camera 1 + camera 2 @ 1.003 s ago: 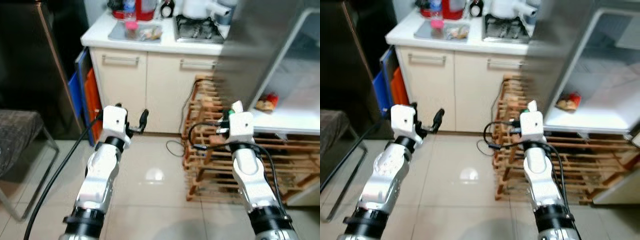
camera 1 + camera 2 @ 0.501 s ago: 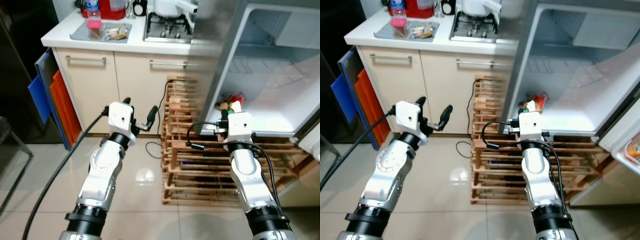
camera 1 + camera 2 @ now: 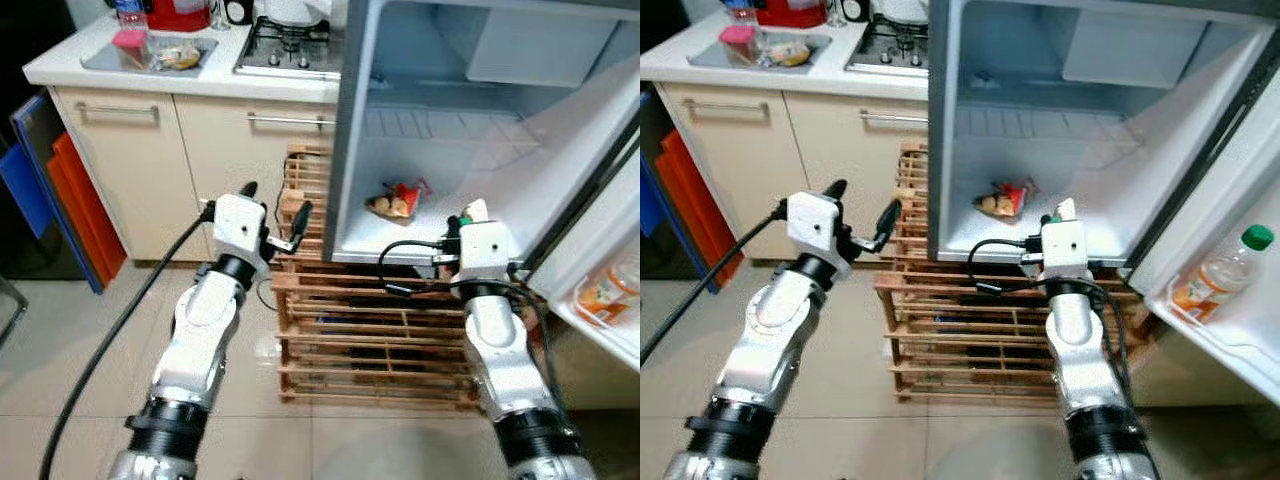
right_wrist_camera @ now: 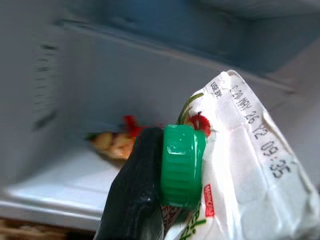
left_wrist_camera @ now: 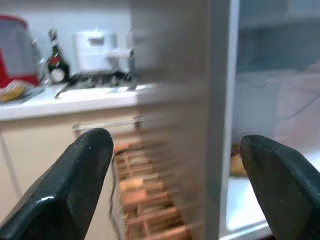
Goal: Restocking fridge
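The right claw (image 3: 1062,212) is gripping a carton (image 4: 235,165), facing the open fridge (image 3: 1060,130) to stock it; the left claw (image 3: 272,205) is hanging open, spare.

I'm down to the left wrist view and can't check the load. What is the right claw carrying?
Observer: The right claw is shut on a white paper carton with a green screw cap, held up at the fridge opening.
Operator: Anything stocked on the door yet?
Observer: Yes. A clear plastic bottle with a green cap and orange label stands in the open door's white shelf, on the robot's right.
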### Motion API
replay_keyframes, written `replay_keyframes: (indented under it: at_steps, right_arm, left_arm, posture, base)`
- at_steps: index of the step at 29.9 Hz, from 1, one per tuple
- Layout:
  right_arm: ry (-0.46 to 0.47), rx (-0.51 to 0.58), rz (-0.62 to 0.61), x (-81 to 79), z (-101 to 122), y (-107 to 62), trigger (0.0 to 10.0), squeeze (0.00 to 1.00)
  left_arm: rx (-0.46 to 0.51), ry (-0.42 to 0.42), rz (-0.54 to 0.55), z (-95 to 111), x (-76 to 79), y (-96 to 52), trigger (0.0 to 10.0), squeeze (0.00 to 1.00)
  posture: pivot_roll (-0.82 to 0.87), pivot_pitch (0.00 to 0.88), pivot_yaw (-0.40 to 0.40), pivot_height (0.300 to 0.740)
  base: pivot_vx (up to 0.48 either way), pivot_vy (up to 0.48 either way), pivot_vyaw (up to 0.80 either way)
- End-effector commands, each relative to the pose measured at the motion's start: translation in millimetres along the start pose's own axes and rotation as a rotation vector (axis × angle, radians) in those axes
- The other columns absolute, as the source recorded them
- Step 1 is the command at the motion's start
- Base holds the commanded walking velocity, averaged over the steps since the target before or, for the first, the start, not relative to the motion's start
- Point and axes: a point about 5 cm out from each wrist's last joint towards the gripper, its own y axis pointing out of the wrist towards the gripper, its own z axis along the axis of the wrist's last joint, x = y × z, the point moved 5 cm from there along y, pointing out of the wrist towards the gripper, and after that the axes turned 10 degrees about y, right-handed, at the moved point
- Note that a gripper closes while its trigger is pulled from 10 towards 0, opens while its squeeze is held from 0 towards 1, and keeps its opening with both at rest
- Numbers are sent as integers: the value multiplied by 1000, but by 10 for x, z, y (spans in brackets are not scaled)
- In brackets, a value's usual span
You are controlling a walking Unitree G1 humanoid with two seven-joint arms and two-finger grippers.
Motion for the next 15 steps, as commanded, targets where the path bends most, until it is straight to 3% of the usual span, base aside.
replay_keyframes:
  at_steps: [1, 5, 7, 10, 12, 13, 14, 15]
  right_arm:
    - [-16, 9, -21, 100, 34, 25, 0, 0]
    - [-12, 11, -20, 93, 42, 42, 0, 0]
    - [-10, 12, -19, 90, 46, 52, 0, 0]
    - [-6, 11, -22, 91, 45, 65, 0, 0]
    - [-5, 11, -22, 89, 45, 67, 0, 0]
    - [-5, 10, -22, 86, 45, 70, 0, 0]
    - [-3, 12, -17, 61, 49, 82, 0, 0]
    - [-3, 12, -17, 61, 49, 82, 0, 0]
  left_arm:
    - [-9, -32, 2, 0, 16, 39, 10000, 0]
    - [-28, -41, 3, -22, 18, 49, 10000, 0]
    - [-25, -66, -41, -9, 106, 41, 10000, 0]
    - [-117, -168, -275, -178, 501, -90, 10000, 0]
    - [-161, -149, -331, -276, 588, -154, 10000, 0]
    - [-184, -101, -341, -354, 607, -195, 10000, 0]
    - [-200, -118, -252, -412, 499, -167, 10000, 0]
    - [-200, -118, -252, -412, 499, -167, 10000, 0]
  posture:
    - [-93, 0, -14, 740]
    - [-88, 0, -12, 740]
    - [-87, 0, -12, 740]
    - [-86, 0, -13, 740]
    - [-85, 0, -14, 740]
    - [-85, 0, -14, 740]
    - [-87, 0, -13, 740]
    - [-87, 0, -13, 740]
  base:
    - [0, 0, 0]
    - [0, 0, 0]
    - [0, 0, 0]
    - [0, 0, 0]
    - [0, 0, 0]
    - [0, 0, 0]
    - [0, 0, 0]
    - [0, 0, 0]
